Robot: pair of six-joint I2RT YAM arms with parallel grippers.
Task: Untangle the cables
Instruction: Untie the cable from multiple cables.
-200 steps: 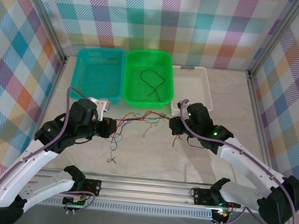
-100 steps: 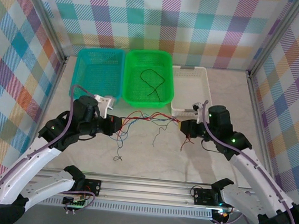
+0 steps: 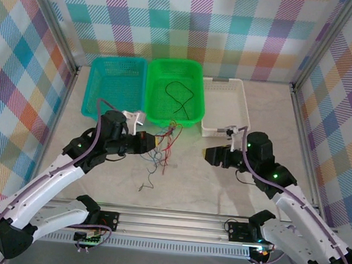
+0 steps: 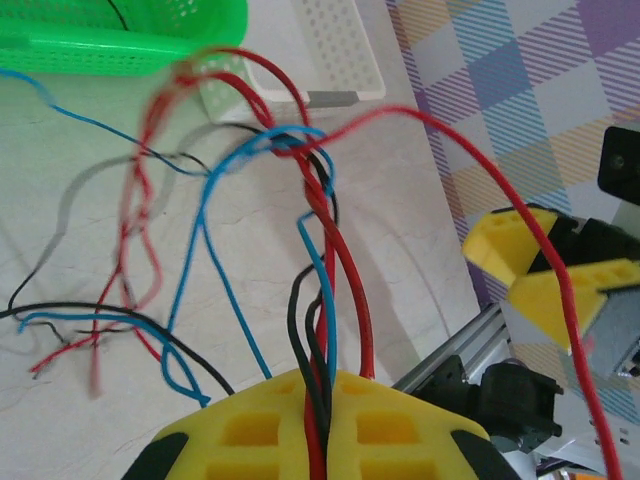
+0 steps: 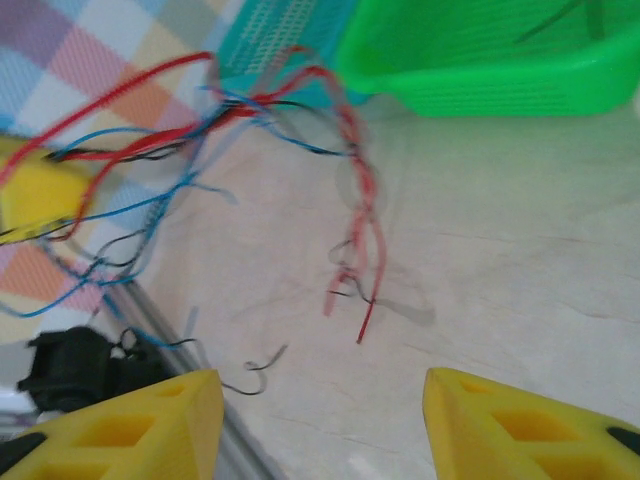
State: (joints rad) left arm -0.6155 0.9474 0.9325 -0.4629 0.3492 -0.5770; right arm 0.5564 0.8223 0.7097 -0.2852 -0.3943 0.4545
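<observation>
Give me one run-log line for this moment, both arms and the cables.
left arm: jaws shut on cables | right arm: jaws open, empty | green basket: one black cable inside

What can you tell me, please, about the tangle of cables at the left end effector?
The cables are thin, flexible wires, red, blue and black, knotted into one loose tangle. Several strands are pinched between the shut yellow fingers of the left end effector, near the green basket. From there they arch and cross; loose ends trail onto the pale table.
</observation>
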